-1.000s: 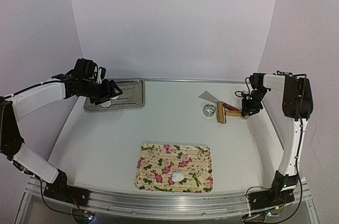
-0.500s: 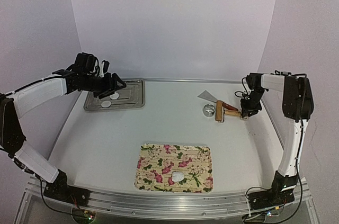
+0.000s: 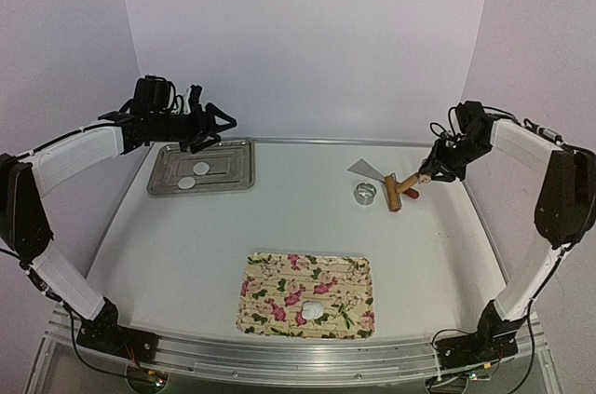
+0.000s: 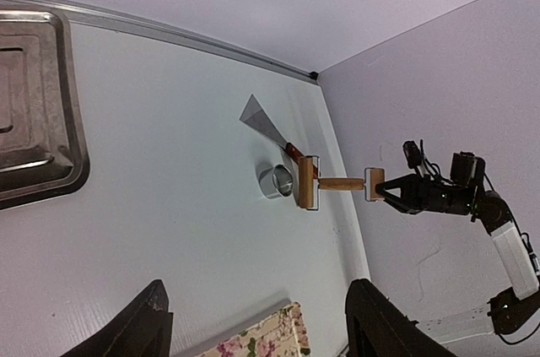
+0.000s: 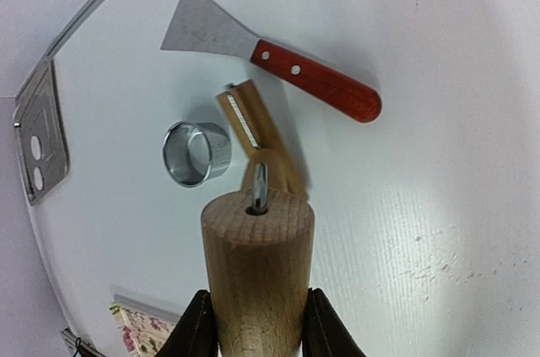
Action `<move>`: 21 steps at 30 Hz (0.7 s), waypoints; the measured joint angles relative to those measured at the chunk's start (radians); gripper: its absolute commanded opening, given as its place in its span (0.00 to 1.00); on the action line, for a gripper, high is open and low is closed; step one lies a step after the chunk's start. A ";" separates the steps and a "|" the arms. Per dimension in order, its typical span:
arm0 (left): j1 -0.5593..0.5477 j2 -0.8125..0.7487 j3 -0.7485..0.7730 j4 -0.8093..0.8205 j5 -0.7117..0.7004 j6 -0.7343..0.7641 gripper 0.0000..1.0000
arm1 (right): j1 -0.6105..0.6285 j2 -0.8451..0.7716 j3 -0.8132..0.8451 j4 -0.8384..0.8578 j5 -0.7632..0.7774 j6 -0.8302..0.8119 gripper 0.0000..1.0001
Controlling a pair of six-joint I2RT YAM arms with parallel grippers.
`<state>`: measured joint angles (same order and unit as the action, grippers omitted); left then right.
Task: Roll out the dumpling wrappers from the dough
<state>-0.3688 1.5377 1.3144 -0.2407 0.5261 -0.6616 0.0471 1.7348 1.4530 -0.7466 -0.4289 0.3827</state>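
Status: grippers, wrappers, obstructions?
Left gripper, jaws open, raised near tray. Right gripper, jaws shut on small roller head. Two wrappers on tray. No obstruction seen.

flat white round dough discs [image 3: 201, 169] [image 3: 187, 183]: 2 | small white dough lump [image 3: 313, 309]: 1 | silver rectangular metal tray [image 3: 233, 166]: 1 | floral-printed rectangular mat [image 3: 270, 282]: 1 | short shiny metal ring cutter [image 3: 366, 193]: 1 | light wooden roller [image 3: 396, 194]: 1 | steel-bladed scraper with red-brown handle [image 3: 363, 169]: 1

Left wrist view: metal tray [image 4: 72, 121] runs off the left edge, and just a corner of the floral mat [image 4: 270, 340] peeks in. Right wrist: small roller head [image 5: 257, 281] is chopped by the bottom edge, hiding most of both fingers [image 5: 194, 332].
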 measured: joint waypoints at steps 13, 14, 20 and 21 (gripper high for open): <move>-0.042 0.107 0.001 0.222 0.189 -0.077 0.99 | 0.176 -0.107 -0.024 0.029 -0.198 0.220 0.00; -0.049 0.118 0.003 0.240 0.200 -0.080 0.99 | 0.196 -0.121 -0.020 0.035 -0.211 0.240 0.00; -0.102 0.164 0.001 0.396 0.243 -0.097 1.00 | 0.277 -0.167 0.047 0.077 -0.264 0.337 0.00; -0.111 0.168 -0.005 0.435 0.249 -0.115 1.00 | 0.292 -0.167 0.068 0.087 -0.271 0.351 0.00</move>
<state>-0.4793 1.7055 1.3092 0.1939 0.7756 -0.7761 0.3387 1.5681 1.5212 -0.6598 -0.6999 0.7338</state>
